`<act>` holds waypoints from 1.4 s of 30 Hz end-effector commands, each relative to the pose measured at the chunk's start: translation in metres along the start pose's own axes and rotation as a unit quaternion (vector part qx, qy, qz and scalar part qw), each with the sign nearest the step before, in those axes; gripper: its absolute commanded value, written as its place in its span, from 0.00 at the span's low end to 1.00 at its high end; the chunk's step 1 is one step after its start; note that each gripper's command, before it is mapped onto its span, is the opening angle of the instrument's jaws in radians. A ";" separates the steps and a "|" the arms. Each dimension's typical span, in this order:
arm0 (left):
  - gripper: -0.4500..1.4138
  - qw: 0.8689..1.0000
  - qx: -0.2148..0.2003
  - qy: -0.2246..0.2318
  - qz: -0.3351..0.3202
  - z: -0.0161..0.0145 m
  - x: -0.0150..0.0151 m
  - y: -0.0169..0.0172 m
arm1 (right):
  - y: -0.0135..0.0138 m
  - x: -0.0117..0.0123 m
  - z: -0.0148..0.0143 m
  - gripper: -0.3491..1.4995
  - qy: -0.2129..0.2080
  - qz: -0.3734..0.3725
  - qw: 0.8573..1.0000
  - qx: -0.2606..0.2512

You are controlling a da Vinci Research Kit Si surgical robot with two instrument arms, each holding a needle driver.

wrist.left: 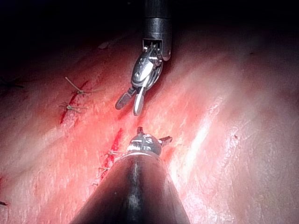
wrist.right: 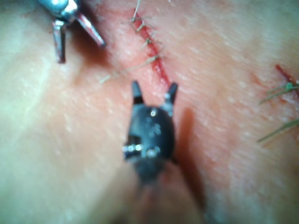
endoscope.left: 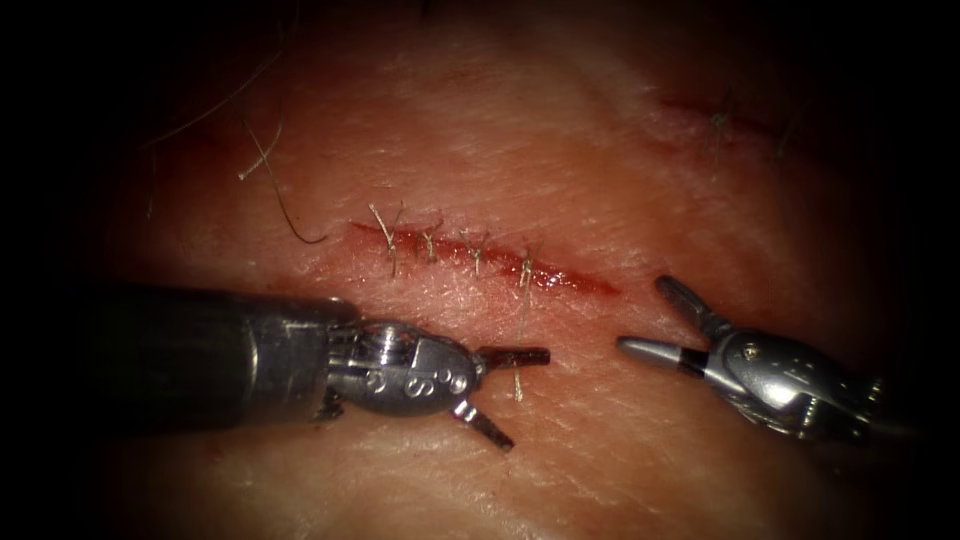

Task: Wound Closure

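The cut (endoscope.left: 480,255) runs across the tissue (endoscope.left: 560,150), held by several stitches with short thread ends. A longer thread tail (endoscope.left: 521,320) hangs down from the rightmost stitch toward my left tool. The left tool (endoscope.left: 525,400) lies just below the cut, jaws open, holding nothing. To the right of the cut's unstitched end, my right tool (endoscope.left: 645,315) is also open and holds nothing. The left wrist view has the left tool (wrist.left: 153,134) facing the right tool (wrist.left: 127,108). In the right wrist view the right tool (wrist.right: 154,87) is just off the cut's unstitched end, with the left tool (wrist.right: 80,50) at the upper left.
A second short cut (endoscope.left: 715,115) with a stitch sits at the far upper right of the tissue. Loose thread (endoscope.left: 275,185) curls on the tissue at the upper left. Red fluid (endoscope.left: 570,280) lines the unstitched right end of the cut.
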 end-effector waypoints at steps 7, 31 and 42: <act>0.60 0.998 0.002 -0.055 0.007 0.0021 -0.0032 -0.0008 | -0.0007 -0.0010 0.0006 0.96 -0.001 -0.001 1.000 0.002; 0.49 0.995 -0.007 -0.088 0.044 0.0056 -0.0041 -0.0026 | -0.0008 -0.0010 0.0009 0.96 -0.002 -0.001 1.000 0.004; 0.00 0.995 -0.021 -0.078 0.052 0.0054 -0.0042 -0.0027 | -0.0008 -0.0011 0.0010 0.96 -0.002 -0.001 1.000 0.004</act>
